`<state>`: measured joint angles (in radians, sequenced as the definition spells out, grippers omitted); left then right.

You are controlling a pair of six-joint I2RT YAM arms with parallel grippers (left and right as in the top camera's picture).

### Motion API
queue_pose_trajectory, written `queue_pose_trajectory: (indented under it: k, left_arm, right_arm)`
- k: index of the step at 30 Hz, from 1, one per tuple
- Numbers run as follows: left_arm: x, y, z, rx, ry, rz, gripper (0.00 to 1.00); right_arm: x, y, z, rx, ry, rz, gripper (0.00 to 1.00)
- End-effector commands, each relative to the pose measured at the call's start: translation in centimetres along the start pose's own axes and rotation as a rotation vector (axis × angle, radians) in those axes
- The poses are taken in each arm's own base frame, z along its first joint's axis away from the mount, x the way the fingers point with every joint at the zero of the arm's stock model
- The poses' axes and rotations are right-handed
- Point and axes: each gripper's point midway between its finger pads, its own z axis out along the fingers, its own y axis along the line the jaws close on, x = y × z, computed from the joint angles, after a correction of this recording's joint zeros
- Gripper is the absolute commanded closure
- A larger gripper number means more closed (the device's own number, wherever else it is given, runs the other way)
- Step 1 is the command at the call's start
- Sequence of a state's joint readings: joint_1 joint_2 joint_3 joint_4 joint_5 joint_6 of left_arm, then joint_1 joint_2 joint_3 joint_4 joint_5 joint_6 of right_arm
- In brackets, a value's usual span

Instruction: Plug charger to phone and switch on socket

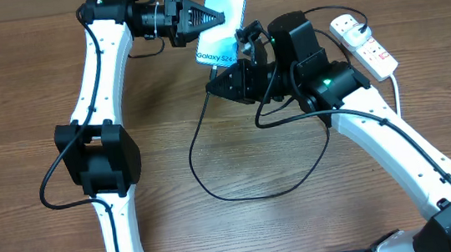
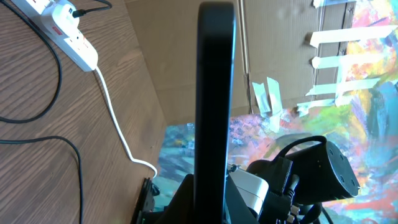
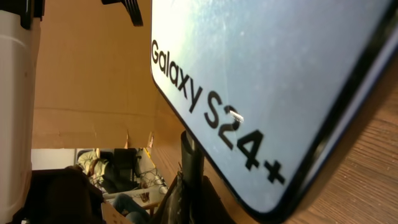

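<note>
The phone [image 1: 229, 4] hangs above the table's far side, light blue screen up. My left gripper [image 1: 210, 18] is shut on its left edge. In the left wrist view the phone [image 2: 216, 93] shows edge-on as a dark bar rising from the left gripper [image 2: 214, 202]. My right gripper [image 1: 214, 85] sits just below the phone's lower end, shut on the charger's connector [image 3: 191, 155], which reaches up behind the phone [image 3: 267, 74]. Whether the tip is inserted is hidden. The charger cable [image 1: 193, 159] loops over the table. The socket [image 1: 363, 40] lies at the far right with a white plug [image 1: 347, 22] in it.
The socket's thick white cord [image 2: 118, 124] runs over the table toward a painted cloth [image 2: 180, 56]. Black arm cables [image 1: 47, 182] hang beside the left arm. The charger's loop [image 2: 80, 180] lies on the wood between both arms.
</note>
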<state>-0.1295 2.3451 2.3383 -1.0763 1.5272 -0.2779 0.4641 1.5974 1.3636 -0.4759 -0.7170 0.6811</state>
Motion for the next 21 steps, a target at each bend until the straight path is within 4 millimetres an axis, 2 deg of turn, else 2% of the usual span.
queue_pose_trajectory:
  k: [1,15,21]
  left_arm:
    - [0.79,-4.33,0.22,0.056,0.021,0.118,0.96]
    - [0.8,-4.32,0.24,0.056,0.021,0.12,0.96]
    - [0.83,-4.31,0.24,0.056,0.021,0.115,0.96]
  right_arm:
    - [-1.08,0.24,-0.59,-0.007,-0.025,-0.001,0.96]
    - [-1.17,0.16,-0.82,-0.013,-0.022,0.0,0.96]
    - [-1.81,-0.34,-1.35,-0.008,-0.039,0.01,0.96]
